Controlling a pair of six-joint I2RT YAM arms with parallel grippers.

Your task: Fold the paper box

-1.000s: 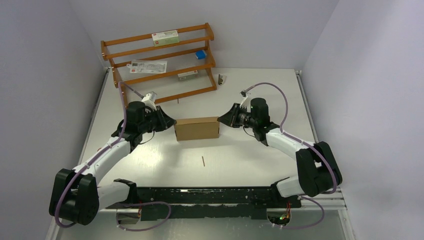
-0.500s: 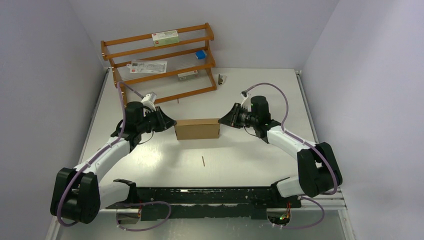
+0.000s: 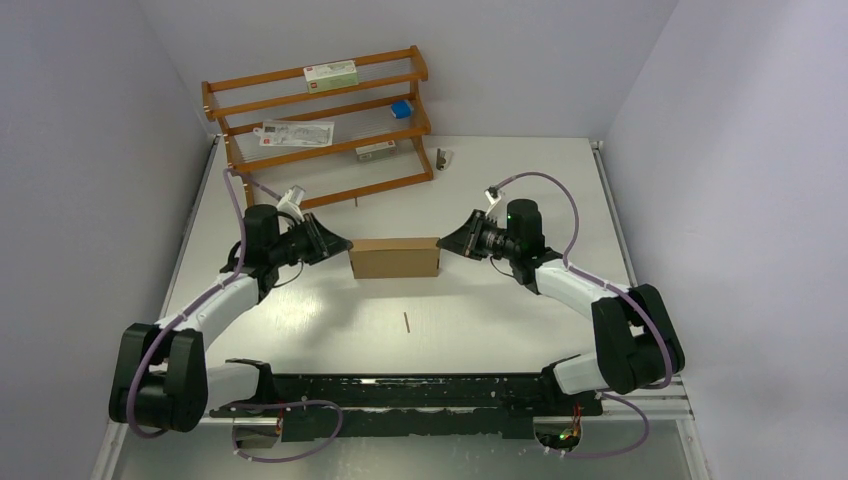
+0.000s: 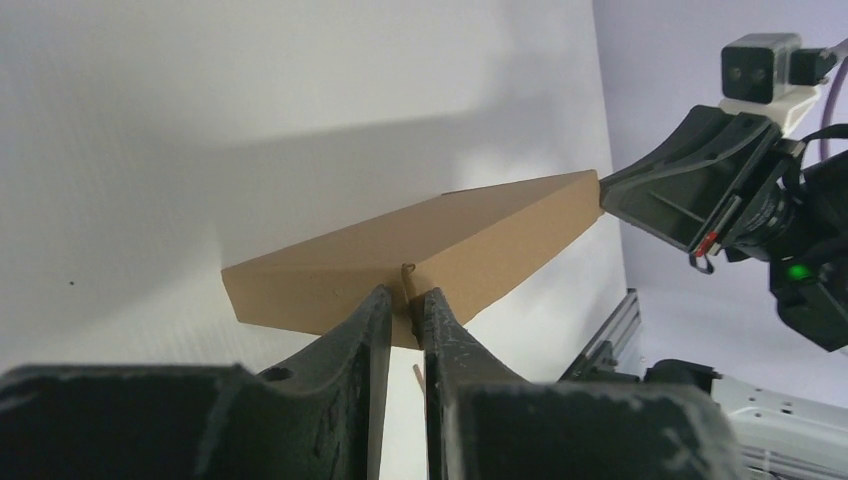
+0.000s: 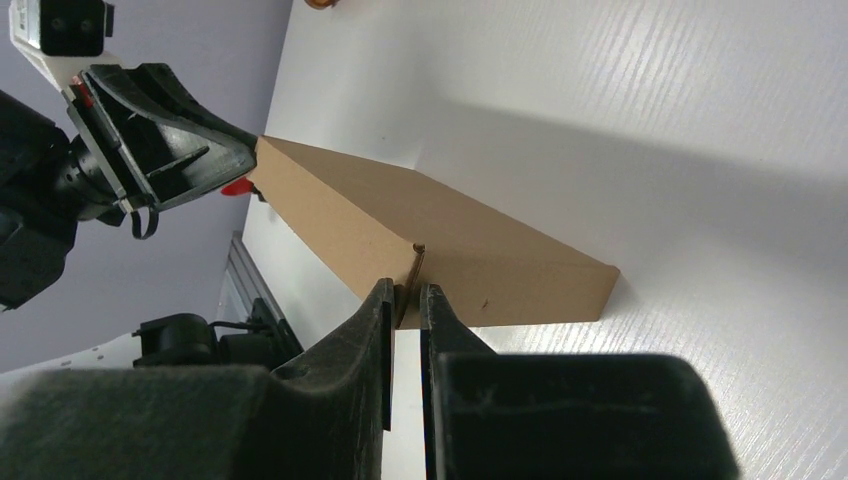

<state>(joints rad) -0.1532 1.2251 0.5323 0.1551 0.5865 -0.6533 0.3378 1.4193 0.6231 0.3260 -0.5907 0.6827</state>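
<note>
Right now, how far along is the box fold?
Done: the paper box stands as a closed brown shape, no loose flaps showing. In hand: the left gripper and right gripper each pinch a thin edge at opposite ends. Remaining: likely only securing those ends and letting go.

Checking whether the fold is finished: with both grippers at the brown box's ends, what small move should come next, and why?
Probably open both grippers a little and ease them off. The paper box looks closed, a flat rectangular shape, while the left gripper and right gripper each pinch a thin cardboard edge at opposite ends, so nothing seems left to tuck.
</note>
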